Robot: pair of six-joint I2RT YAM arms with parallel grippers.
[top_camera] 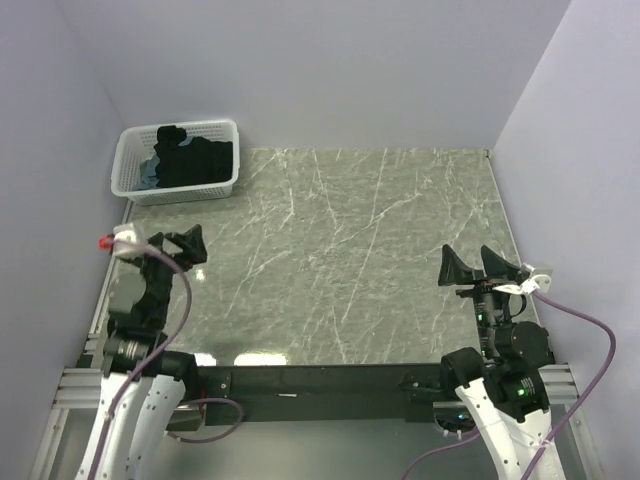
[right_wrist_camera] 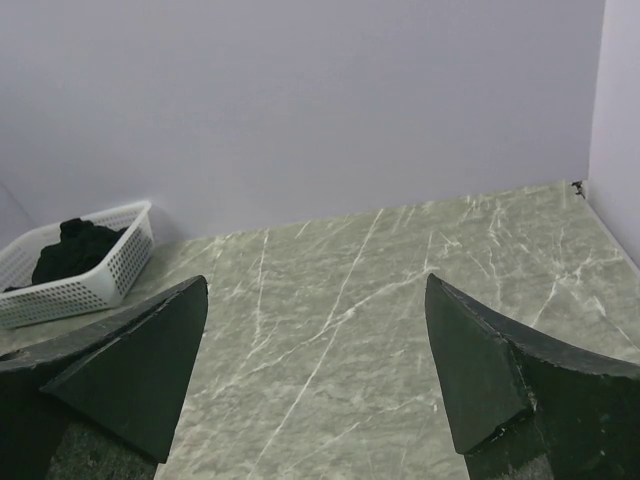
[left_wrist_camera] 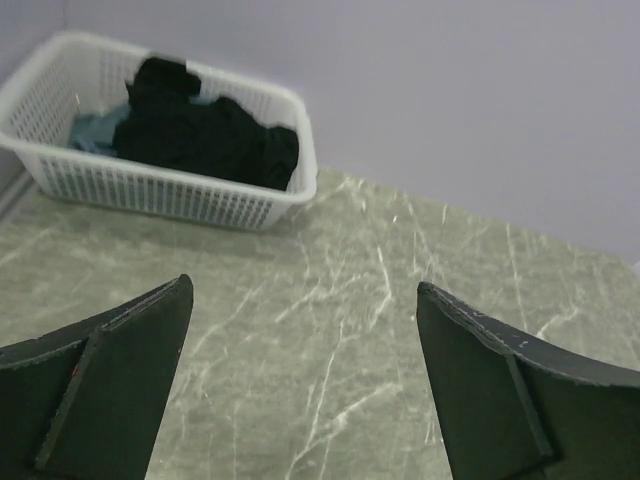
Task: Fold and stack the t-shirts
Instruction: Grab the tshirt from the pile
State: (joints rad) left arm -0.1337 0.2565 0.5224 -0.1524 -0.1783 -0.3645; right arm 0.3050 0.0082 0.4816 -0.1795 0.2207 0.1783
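**Tool state.** The left gripper (left_wrist_camera: pixel 303 285) has its jaws spread wide. Nothing sits between the fingers (left_wrist_camera: pixel 120 370), and they touch nothing; they hang above the marble-patterned table (top_camera: pixel 350 250) at its near left side, pointing toward the basket (left_wrist_camera: pixel 150 195). The right gripper (right_wrist_camera: pixel 316 280) is likewise spread wide, holds nothing, and hangs above the near right side of the table, well apart from the basket.

**Task items.** The t-shirts lie in the white lattice basket, which stands at the far left corner of the table against the back wall. The black t-shirt (left_wrist_camera: pixel 205 135) is bunched on top and fills most of the basket, rising above the rim at the back. A blue-grey t-shirt (left_wrist_camera: pixel 92 130) shows beside and partly under it at the left end.

**Limits of view.**
- The black t-shirt covers most of the blue-grey cloth; how many shirts lie underneath cannot be told.
- Both wrist views cut off the finger bases at the lower edge.
- The right wrist view cuts off the basket at the left edge.
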